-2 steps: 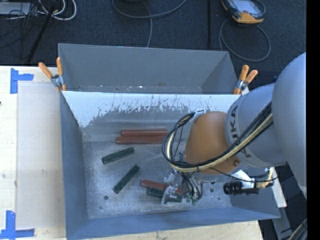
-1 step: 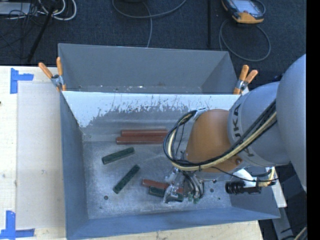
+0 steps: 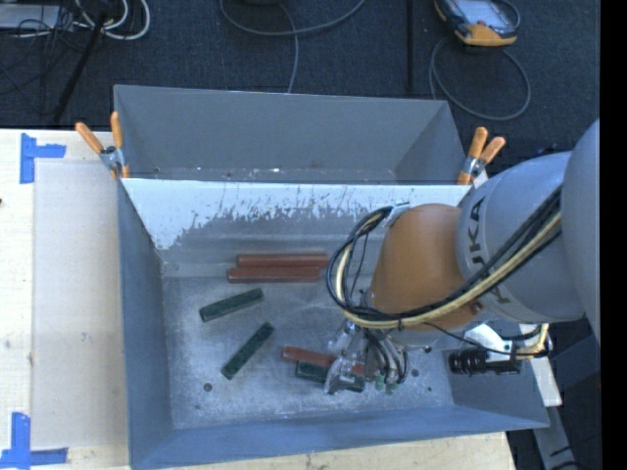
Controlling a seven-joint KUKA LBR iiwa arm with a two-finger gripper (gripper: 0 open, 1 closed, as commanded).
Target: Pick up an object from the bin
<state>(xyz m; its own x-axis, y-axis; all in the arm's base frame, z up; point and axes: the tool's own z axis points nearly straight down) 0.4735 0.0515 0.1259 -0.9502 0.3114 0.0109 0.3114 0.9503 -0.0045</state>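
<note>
Grey bin [image 3: 196, 248], front centre: gripper [image 3: 345, 372], jaw state indiscernible, low over a short red-brown stick [image 3: 299, 354] touching a dark green stick [image 3: 313, 370]; best to straddle one stick crosswise.

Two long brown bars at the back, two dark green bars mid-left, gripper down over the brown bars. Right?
No. In the camera view the gripper is down near the front, at a small reddish piece and a dark green piece. The rest holds.
</note>
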